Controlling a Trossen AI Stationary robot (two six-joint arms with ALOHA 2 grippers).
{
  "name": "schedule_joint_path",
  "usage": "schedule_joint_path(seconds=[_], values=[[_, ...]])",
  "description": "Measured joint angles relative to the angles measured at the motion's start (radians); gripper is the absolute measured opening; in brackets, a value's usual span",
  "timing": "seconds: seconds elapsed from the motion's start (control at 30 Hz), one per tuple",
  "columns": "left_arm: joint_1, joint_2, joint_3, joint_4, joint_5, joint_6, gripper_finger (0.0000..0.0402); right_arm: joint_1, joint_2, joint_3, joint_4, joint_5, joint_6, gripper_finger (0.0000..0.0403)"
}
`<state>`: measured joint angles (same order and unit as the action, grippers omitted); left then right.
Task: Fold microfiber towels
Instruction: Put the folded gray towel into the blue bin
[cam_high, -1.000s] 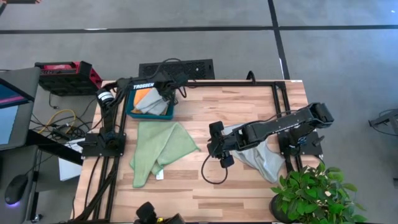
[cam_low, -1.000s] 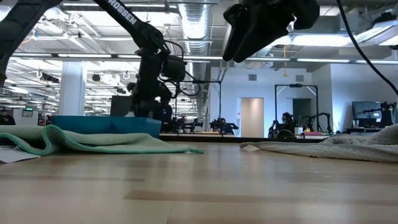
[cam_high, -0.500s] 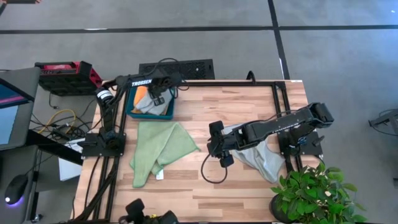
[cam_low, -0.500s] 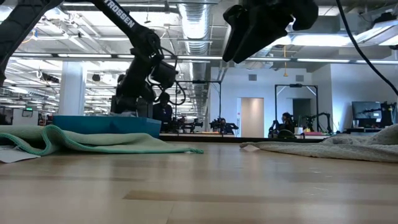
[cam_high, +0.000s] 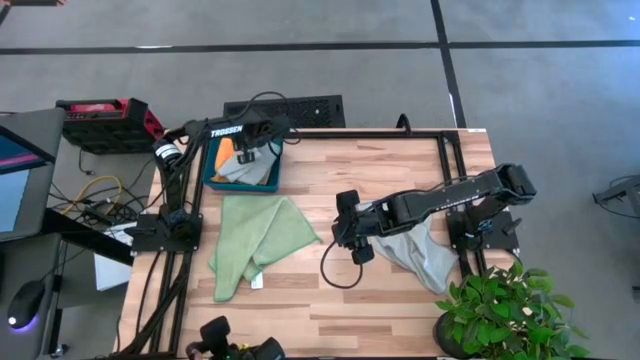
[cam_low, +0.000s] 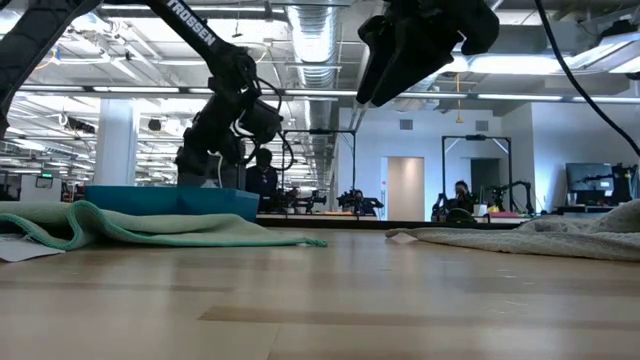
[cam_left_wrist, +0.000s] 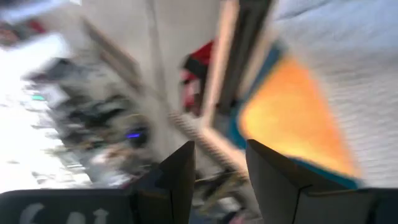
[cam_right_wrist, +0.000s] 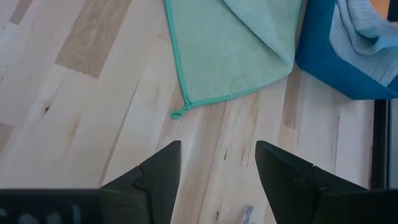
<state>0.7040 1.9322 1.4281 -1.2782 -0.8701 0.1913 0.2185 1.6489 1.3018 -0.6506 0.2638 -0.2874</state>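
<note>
The dark teal tray (cam_high: 212, 183) stands at the table's far left with an orange towel (cam_high: 226, 150) and a grey towel (cam_high: 258, 172) lying in it. My left gripper (cam_high: 242, 153) hovers open over the tray; its wrist view looks down on the orange towel (cam_left_wrist: 292, 118) and the grey one (cam_left_wrist: 354, 56). A light green towel (cam_high: 258, 240) lies loosely folded on the wood near the tray. My right gripper (cam_high: 340, 228) hangs open above mid-table, its fingers (cam_right_wrist: 155, 174) over bare wood. A second grey towel (cam_high: 418, 252) lies crumpled under the right arm.
A potted plant (cam_high: 505, 315) stands at the near right corner. A black frame rail (cam_high: 445, 165) crosses the table's right part. Bare wood lies between the green towel and the grey one. A cable (cam_high: 335, 275) loops below my right gripper.
My left gripper has swung a little toward the table's left edge over the tray, and its wrist has rolled and tipped. It stays open. My right arm and all the towels have kept still.
</note>
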Motion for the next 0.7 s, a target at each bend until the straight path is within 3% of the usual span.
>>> schedule_joint_path(seconds=[0.23,0.3,0.7], values=[[-0.037,-0.044,0.033,0.079,0.588,0.003,0.0135,-0.012,0.0,0.0,0.0,-0.001,0.0,0.023],[-0.051,-0.045,0.033,0.128,0.686,0.036,0.0135,-0.012,0.0,0.0,0.001,-0.001,0.0,0.023],[-0.076,-0.033,-0.081,0.299,0.635,0.086,0.0135,-0.012,0.0,0.0,0.004,-0.001,-0.005,0.023]])
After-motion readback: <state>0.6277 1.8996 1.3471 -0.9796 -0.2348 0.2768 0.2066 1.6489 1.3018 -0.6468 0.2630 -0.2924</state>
